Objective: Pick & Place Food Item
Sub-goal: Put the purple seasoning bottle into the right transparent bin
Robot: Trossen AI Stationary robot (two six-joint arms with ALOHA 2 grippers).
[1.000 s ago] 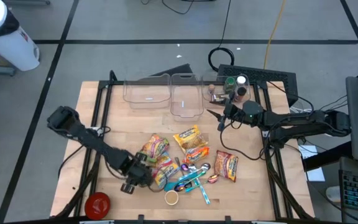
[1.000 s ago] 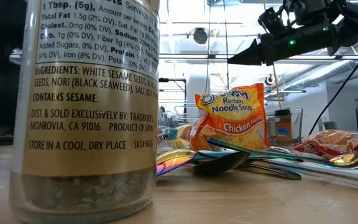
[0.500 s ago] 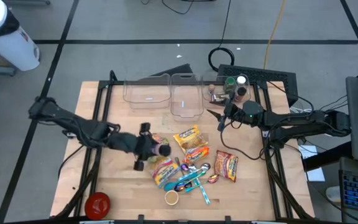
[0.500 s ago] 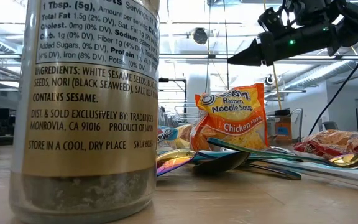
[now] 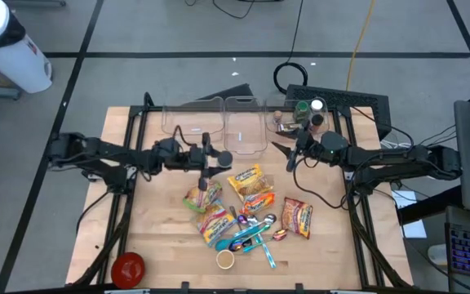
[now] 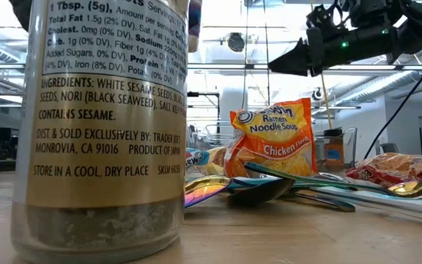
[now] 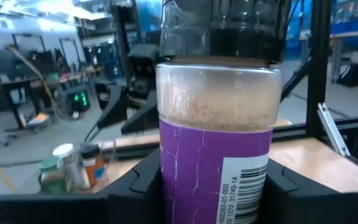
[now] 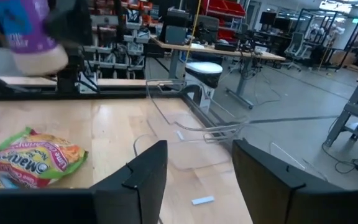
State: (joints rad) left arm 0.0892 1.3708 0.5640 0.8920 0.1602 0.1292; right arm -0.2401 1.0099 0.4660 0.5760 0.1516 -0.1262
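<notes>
Near the middle of the high view, the purple-labelled jar [image 7: 215, 155], filled with pale granules, sits clamped in the left gripper [image 5: 210, 156], just below two see-through bins [image 5: 192, 120], both looking bare. Over at centre-right, the right gripper [image 5: 281, 149] hangs with jaws parted, holding nothing.

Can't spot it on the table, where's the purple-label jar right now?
The purple-label jar is held in the left end effector, above the table just in front of the clear bins.

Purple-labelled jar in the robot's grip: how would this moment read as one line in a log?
left gripper: shut on purple-labelled jar, in front of clear bins | right gripper: open, empty, waiting | ramen packets: on table
</notes>
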